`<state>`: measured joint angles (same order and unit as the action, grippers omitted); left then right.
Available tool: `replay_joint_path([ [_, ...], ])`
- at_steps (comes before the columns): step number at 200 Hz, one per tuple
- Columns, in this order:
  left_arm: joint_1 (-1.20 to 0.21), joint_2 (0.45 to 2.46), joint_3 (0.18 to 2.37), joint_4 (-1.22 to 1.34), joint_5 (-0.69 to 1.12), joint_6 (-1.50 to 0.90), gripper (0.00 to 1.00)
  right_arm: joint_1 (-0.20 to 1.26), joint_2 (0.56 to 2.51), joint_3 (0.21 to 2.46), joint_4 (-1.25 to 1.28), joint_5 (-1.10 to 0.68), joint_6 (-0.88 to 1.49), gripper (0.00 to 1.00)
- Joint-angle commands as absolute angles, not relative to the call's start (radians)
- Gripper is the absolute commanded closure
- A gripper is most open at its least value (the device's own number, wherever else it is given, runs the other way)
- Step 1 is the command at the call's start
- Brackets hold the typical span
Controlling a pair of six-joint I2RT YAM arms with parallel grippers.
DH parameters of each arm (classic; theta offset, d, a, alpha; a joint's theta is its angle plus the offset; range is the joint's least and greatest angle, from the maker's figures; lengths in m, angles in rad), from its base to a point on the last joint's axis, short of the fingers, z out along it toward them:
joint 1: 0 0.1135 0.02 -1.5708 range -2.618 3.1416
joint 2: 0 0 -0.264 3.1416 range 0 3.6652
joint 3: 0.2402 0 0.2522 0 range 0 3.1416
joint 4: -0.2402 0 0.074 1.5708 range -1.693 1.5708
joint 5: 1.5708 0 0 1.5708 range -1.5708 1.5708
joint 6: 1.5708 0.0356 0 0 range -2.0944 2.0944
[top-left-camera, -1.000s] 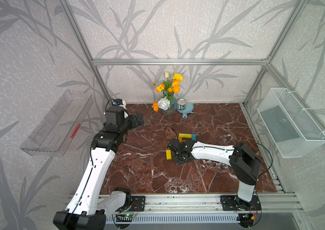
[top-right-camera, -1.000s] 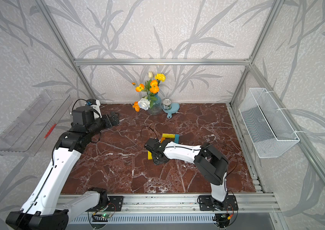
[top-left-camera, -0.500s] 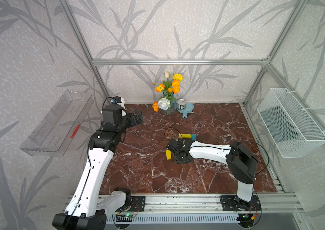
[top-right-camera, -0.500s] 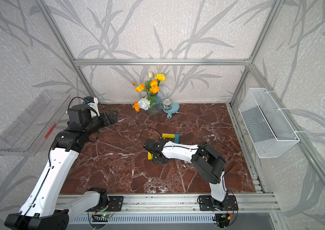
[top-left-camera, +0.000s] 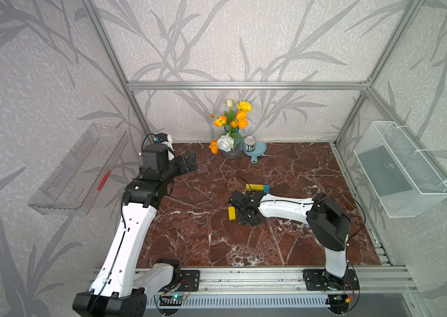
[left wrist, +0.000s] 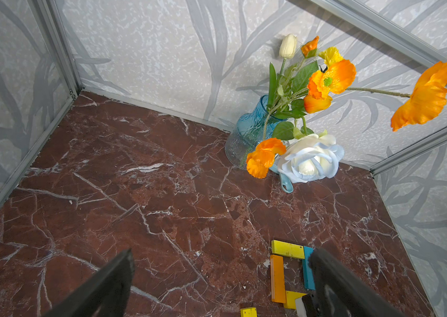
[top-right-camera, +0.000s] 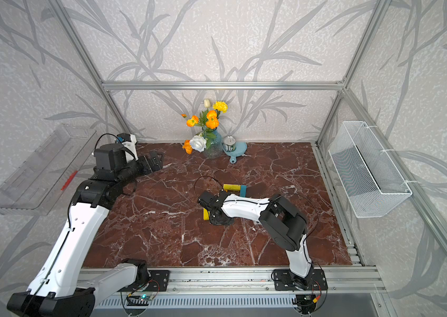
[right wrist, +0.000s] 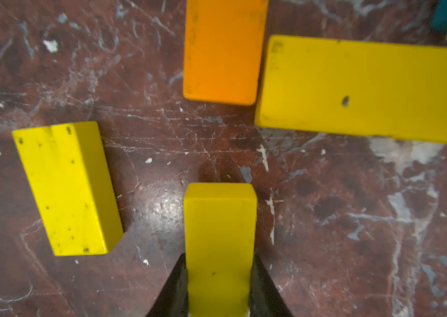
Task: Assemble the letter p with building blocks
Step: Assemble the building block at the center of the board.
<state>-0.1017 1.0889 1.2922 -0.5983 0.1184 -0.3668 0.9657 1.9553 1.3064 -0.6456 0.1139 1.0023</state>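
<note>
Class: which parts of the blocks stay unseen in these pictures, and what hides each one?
- Yellow block in the right gripper: one end cut off by the right wrist view's edge.
- Teal block: partly behind the left gripper in the left wrist view.
- Orange block: under the right arm in both top views.

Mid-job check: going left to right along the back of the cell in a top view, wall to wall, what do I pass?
Clear wall tray → left end effector, open and empty → glass vase of flowers → tin can → white wire basket.
</note>
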Motion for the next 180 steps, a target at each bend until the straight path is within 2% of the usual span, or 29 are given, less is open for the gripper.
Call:
replay_joint_path([
  [1,-0.097,1.081,1.319,-0.601,0.124,-0.356,0.0,0.939,1.973,1.297,-0.634,0.091,1.017,1.0],
  [180,-0.092,1.074,1.315,-0.595,0.129,-0.354,0.0,0.928,2.039,1.37,-0.716,0.141,1.0,1.0],
])
